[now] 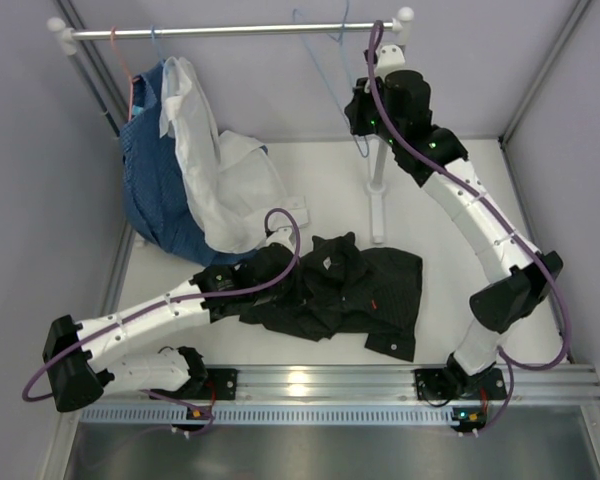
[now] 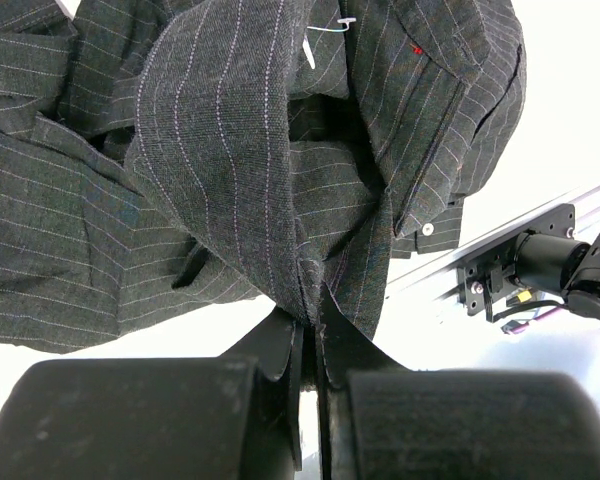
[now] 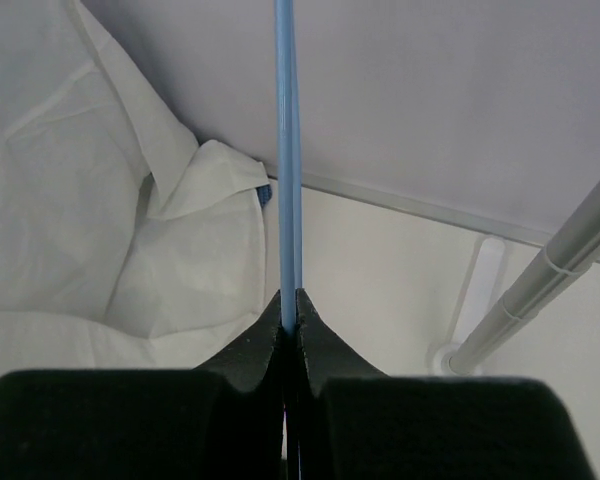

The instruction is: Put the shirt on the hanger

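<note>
The shirt (image 1: 355, 290) lies bunched at the near middle of the table (image 1: 320, 190). The left gripper (image 2: 310, 318) is pinched tight on a fold at its left edge, ready to lift, I'd say. Far right, the right gripper (image 3: 289, 303) clamps the hanger (image 3: 284, 150), steadying its wire under the rail (image 1: 230, 30). There's open room between them. The white shirt (image 1: 215, 170) crowds the far left, and the post (image 1: 378, 190) stands close.

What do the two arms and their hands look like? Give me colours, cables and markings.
The left arm and right arm have white shells with chunky black joint housings. A purple cable runs along each, looping free in places. Small green lights glow on the right arm. The left hand and right hand are matte black and taper to thin tips.
</note>
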You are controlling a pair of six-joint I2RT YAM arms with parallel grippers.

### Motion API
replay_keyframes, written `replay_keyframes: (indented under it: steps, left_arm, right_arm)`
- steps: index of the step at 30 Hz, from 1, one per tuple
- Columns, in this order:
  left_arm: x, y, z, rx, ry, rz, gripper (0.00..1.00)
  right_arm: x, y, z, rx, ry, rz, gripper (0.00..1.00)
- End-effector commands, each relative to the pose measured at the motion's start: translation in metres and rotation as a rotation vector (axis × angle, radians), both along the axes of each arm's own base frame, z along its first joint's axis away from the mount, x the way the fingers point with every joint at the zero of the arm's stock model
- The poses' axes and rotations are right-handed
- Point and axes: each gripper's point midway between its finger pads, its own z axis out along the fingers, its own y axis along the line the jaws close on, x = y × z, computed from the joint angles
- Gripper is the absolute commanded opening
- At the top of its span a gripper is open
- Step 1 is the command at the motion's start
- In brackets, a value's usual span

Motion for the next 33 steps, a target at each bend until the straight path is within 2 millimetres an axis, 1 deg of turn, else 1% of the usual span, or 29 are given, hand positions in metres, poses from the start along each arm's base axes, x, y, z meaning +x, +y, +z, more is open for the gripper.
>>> replay_keyframes:
  steps: [1,3,4,5,6,7,8,9,10,11,12,13,14,15,16,17,18,19,20,21,22,23,24,26,27,28,30,31,33]
  left_arm:
    - [0.007,-0.009,0.027,-0.073,-0.057,-0.002,0.00]
    - [0.008,-0.009,0.029,-0.078,-0.061,0.001,0.00]
    - [0.008,-0.009,0.031,-0.081,-0.065,0.003,0.00]
    - [0.009,-0.009,0.031,-0.080,-0.069,0.005,0.00]
    - [0.010,-0.009,0.032,-0.080,-0.072,0.005,0.00]
    - [0.011,-0.009,0.033,-0.078,-0.076,0.004,0.00]
    - [0.011,-0.010,0.036,-0.082,-0.083,0.003,0.00]
    - [0.012,-0.010,0.038,-0.081,-0.085,0.004,0.00]
    - [0.014,-0.010,0.039,-0.080,-0.090,0.013,0.00]
    - [0.015,-0.011,0.042,-0.083,-0.092,0.022,0.00]
    - [0.016,-0.009,0.042,-0.077,-0.091,0.027,0.00]
    - [0.018,-0.009,0.044,-0.071,-0.099,0.037,0.00]
    - [0.021,-0.009,0.048,-0.072,-0.105,0.047,0.00]
    - [0.022,-0.007,0.048,-0.060,-0.107,0.058,0.00]
    - [0.026,-0.005,0.050,-0.053,-0.118,0.077,0.00]
    - [0.028,-0.004,0.052,-0.049,-0.124,0.085,0.00]
    - [0.031,-0.005,0.055,-0.043,-0.130,0.092,0.00]
    - [0.032,-0.004,0.056,-0.039,-0.134,0.100,0.00]
    - [0.035,-0.003,0.057,-0.028,-0.141,0.110,0.00]
    - [0.039,-0.005,0.060,-0.023,-0.142,0.113,0.00]
    - [0.041,-0.003,0.058,0.000,-0.137,0.118,0.00]
    - [0.043,-0.002,0.059,0.011,-0.138,0.121,0.00]
    - [0.047,-0.006,0.062,0.017,-0.139,0.120,0.00]
    - [0.049,-0.004,0.063,0.047,-0.131,0.117,0.00]
    - [0.050,-0.003,0.064,0.059,-0.125,0.124,0.00]
    - [0.053,0.002,0.065,0.089,-0.101,0.143,0.00]
    - [0.056,0.009,0.065,0.126,-0.081,0.174,0.00]
    - [0.062,0.014,0.067,0.134,-0.067,0.202,0.00]
    - [0.064,0.019,0.065,0.138,-0.039,0.202,0.00]
  right_arm:
    - [-0.010,-0.011,0.066,0.106,-0.149,0.006,0.00]
    - [-0.013,-0.012,0.070,0.109,-0.156,0.014,0.00]
    - [-0.015,-0.010,0.072,0.114,-0.157,0.032,0.00]
    - [-0.020,-0.012,0.076,0.119,-0.164,0.039,0.00]
    - [-0.022,-0.013,0.076,0.119,-0.161,0.043,0.00]
    - [-0.030,-0.017,0.084,0.128,-0.171,0.051,0.00]
    - [-0.033,-0.021,0.079,0.124,-0.160,0.053,0.00]
    - [-0.040,-0.021,0.079,0.126,-0.158,0.076,0.00]
    - [-0.053,-0.028,0.090,0.139,-0.180,0.084,0.00]
    - [-0.055,-0.034,0.080,0.135,-0.159,0.083,0.00]
    - [-0.060,-0.037,0.079,0.136,-0.156,0.094,0.00]
    - [-0.072,-0.046,0.088,0.147,-0.176,0.091,0.00]
    - [-0.072,-0.052,0.080,0.139,-0.162,0.082,0.00]
    - [-0.082,-0.057,0.085,0.146,-0.175,0.100,0.00]
    - [-0.085,-0.060,0.084,0.148,-0.173,0.103,0.00]
    - [-0.083,-0.066,0.077,0.143,-0.159,0.097,0.00]
    - [-0.086,-0.067,0.075,0.143,-0.157,0.118,0.00]
    - [-0.091,-0.070,0.079,0.147,-0.165,0.119,0.00]
    - [-0.091,-0.076,0.075,0.146,-0.157,0.113,0.00]
    - [-0.095,-0.075,0.073,0.148,-0.153,0.142,0.00]
    - [-0.105,-0.078,0.079,0.148,-0.171,0.160,0.00]
    - [-0.109,-0.084,0.071,0.132,-0.149,0.174,0.00]
    - [-0.131,-0.079,0.073,0.119,-0.149,0.268,0.00]
    - [-0.156,-0.083,0.061,0.022,-0.137,0.361,0.00]
    - [-0.180,-0.082,0.034,-0.002,-0.023,0.433,0.00]
    - [-0.199,-0.088,0.020,-0.056,-0.017,0.456,0.00]
    - [-0.223,-0.095,-0.005,-0.047,0.038,0.453,0.00]
    - [-0.246,-0.098,-0.022,-0.030,0.054,0.462,0.00]
    - [-0.273,-0.096,-0.039,-0.012,0.085,0.525,0.00]
